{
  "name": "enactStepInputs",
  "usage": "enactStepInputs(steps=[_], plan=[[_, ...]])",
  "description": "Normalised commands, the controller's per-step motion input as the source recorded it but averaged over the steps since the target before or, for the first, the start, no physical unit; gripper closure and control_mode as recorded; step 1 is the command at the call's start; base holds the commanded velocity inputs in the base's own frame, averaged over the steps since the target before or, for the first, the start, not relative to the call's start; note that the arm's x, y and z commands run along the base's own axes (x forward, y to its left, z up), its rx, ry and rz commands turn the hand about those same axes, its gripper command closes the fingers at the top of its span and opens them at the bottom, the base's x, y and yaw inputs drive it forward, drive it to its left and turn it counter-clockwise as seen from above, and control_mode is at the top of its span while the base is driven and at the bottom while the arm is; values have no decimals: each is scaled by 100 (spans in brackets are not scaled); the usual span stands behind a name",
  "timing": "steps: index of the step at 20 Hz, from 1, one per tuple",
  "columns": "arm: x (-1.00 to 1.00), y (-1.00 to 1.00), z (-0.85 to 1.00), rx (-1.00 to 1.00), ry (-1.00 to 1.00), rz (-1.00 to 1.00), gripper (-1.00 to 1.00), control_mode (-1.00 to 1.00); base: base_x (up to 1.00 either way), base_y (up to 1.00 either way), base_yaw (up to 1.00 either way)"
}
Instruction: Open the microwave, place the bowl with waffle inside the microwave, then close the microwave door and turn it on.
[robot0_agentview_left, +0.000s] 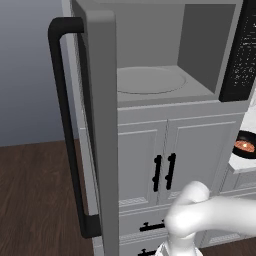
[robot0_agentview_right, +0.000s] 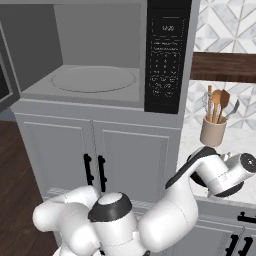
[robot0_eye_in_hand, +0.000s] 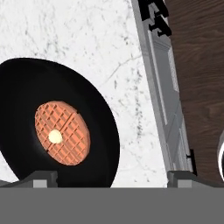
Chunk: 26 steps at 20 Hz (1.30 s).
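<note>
The microwave (robot0_agentview_left: 200, 45) stands open, showing its grey interior and round turntable (robot0_agentview_left: 147, 80). The microwave door (robot0_agentview_left: 102, 125) is swung out towards me on the left, with its long black bar handle (robot0_agentview_left: 62, 125) facing out. To the right of the cavity is the black button panel (robot0_agentview_right: 167, 55). The black bowl with waffle (robot0_eye_in_hand: 61, 131) sits on the white marble counter (robot0_eye_in_hand: 87, 35), and also shows at the right edge as the bowl (robot0_agentview_left: 245, 146). My gripper (robot0_eye_in_hand: 113, 179) hangs open just above it. One fingertip is over the bowl's inside, the other over bare counter beyond the rim.
A beige crock of wooden utensils (robot0_agentview_right: 213, 131) stands on the counter behind my hand. Grey cabinet doors with short black handles (robot0_agentview_left: 170, 150) are below the microwave. The counter edge and drawer fronts (robot0_eye_in_hand: 164, 87) drop to dark wood floor (robot0_eye_in_hand: 201, 65).
</note>
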Motion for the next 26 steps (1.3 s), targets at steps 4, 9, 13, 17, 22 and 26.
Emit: enactStepInputs(steps=[4, 9, 13, 17, 22, 26], plan=[[5, -1, -15, 0, -2, -2, -100, -100, 0, 0, 0], [22, 0, -6, 0, -1, -1, -100, -100, 0, 0, 0], [20, 0, -5, -1, -1, 0, -100, -100, 0, 0, 0], [19, 0, -8, -4, 0, 0, -100, -100, 0, 0, 0], [5, 0, -16, -5, 0, 0, -100, -100, 0, 0, 0], [0, -1, -15, -5, -3, 0, -100, -100, 0, 0, 0]])
